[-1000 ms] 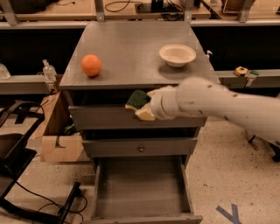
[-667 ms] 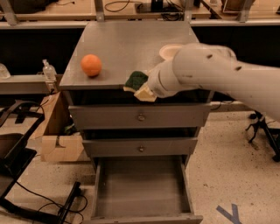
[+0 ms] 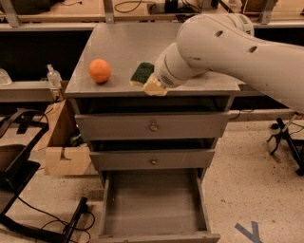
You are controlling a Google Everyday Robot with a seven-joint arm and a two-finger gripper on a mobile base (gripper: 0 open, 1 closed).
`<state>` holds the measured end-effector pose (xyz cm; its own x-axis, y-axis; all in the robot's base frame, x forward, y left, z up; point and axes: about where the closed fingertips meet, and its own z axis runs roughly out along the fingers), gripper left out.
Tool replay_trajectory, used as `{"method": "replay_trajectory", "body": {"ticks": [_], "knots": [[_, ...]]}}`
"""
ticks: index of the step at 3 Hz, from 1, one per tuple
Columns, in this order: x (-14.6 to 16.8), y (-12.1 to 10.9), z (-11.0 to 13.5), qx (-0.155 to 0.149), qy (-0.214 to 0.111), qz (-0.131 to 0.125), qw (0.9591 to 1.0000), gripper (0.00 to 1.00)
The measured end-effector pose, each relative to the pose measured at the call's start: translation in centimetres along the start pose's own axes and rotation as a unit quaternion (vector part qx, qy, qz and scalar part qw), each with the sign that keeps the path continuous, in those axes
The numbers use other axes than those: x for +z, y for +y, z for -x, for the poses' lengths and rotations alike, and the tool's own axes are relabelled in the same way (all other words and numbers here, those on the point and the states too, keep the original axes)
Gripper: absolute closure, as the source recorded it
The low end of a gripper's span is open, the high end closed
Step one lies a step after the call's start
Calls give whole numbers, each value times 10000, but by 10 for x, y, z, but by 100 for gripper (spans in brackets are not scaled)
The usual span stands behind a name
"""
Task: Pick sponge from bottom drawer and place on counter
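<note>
Arm in from the right, hand (image 3: 152,85) low at the worktop's (image 3: 118,42) near edge.
Thick white arm (image 3: 237,47) slopes down leftward, wrist bulky and rounded, hand clamped on the sponge (image 3: 141,72) at its tip.

A pale speckled floor (image 3: 247,180) fills the lower right, with a blue tape mark (image 3: 251,232) in its corner. A brown cardboard box (image 3: 64,154) stands at left, and a long wooden bench (image 3: 57,13) runs across the top. The gripper (image 3: 155,86) sits upper centre.
</note>
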<state>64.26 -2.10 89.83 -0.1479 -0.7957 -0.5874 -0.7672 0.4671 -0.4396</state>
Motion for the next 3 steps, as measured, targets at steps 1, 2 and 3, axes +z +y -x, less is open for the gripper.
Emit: {"method": "replay_trajectory", "body": {"ticks": [1, 2, 3], "knots": [[7, -13, 4, -42, 18, 75, 10000, 100], [36, -37, 2, -298, 283, 363, 9985, 100], [80, -52, -18, -511, 702, 954, 9916, 100]]}}
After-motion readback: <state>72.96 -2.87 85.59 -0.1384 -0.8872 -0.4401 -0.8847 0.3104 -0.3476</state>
